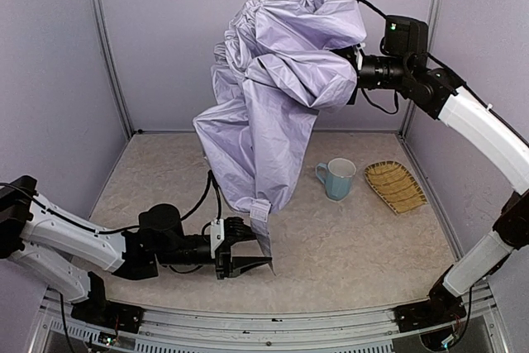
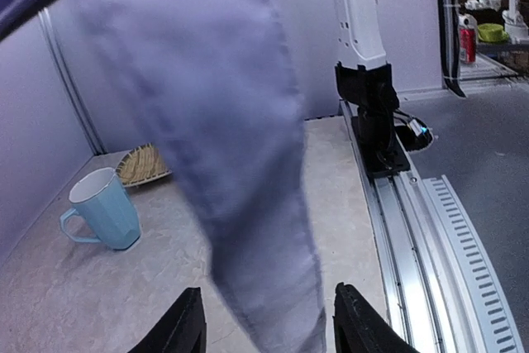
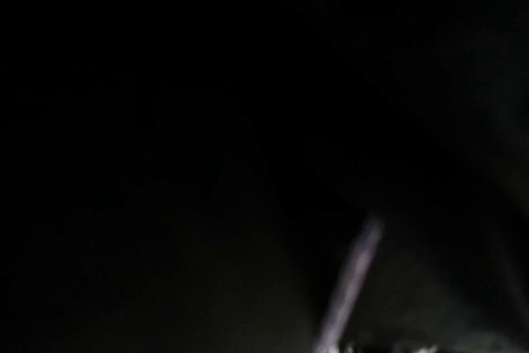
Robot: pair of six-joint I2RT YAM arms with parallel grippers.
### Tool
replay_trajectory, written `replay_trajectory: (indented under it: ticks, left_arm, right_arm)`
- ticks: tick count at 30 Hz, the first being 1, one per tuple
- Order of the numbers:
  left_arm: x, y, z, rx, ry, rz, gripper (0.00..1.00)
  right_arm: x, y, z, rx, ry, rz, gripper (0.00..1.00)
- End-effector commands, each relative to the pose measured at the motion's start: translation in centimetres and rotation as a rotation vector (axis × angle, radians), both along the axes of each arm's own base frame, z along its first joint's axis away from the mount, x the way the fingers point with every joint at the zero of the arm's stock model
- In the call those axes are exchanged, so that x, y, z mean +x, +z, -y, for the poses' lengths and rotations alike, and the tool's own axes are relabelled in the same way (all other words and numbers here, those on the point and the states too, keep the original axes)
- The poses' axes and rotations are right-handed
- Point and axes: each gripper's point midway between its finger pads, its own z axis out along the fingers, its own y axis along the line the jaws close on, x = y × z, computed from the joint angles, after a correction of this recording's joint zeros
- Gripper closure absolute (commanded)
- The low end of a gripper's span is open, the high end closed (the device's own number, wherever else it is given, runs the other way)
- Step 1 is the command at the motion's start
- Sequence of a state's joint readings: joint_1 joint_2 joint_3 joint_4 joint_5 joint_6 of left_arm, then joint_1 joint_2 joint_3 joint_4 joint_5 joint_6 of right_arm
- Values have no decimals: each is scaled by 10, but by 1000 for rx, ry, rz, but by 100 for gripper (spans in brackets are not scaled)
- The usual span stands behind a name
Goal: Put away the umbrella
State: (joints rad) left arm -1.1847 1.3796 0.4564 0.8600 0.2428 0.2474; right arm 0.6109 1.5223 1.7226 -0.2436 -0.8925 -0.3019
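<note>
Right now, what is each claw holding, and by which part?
Right claw grips the umbrella up top, exact spot buried in fabric; left claw, open, brackets its hanging end.

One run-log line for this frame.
right gripper: holds umbrella aloft | left gripper: open around its hanging end | umbrella: not stowed

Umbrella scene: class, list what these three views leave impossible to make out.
Right wrist view: nearly all black, nothing readable.
Top view: right gripper tips and the handle are buried in the umbrella fabric.
Left wrist view: fabric is blurred between the left gripper fingers; contact unclear.
</note>
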Motion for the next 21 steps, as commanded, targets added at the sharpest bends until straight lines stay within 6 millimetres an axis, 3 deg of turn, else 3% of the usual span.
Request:
replay_trajectory:
  ticks: [1, 4, 5, 8, 13, 16, 21]
  left_arm:
    - [-18, 28, 9, -88, -129, 9, 50]
    - [-26, 34, 7, -110, -173, 12, 51]
    - [-27, 32, 7, -105, -180, 16, 58]
    - [-24, 26, 7, -78, -160, 10, 100]
    - [-15, 23, -13, -66, -81, 2, 100]
    - [1, 16, -32, -40, 19, 9, 100]
    - [40, -1, -57, 18, 162, 10, 100]
  right_arm:
    - [-9, 21, 9, 38, -8, 58, 100]
    - [-7, 18, 10, 33, -27, 61, 100]
    - [-6, 17, 10, 30, -30, 61, 100]
    - [-5, 14, 11, 19, -46, 64, 100]
    - [10, 12, 27, -15, -208, 99, 100]
    - [23, 15, 44, -24, -331, 110, 100]
    - [9, 21, 48, -34, -297, 113, 100]
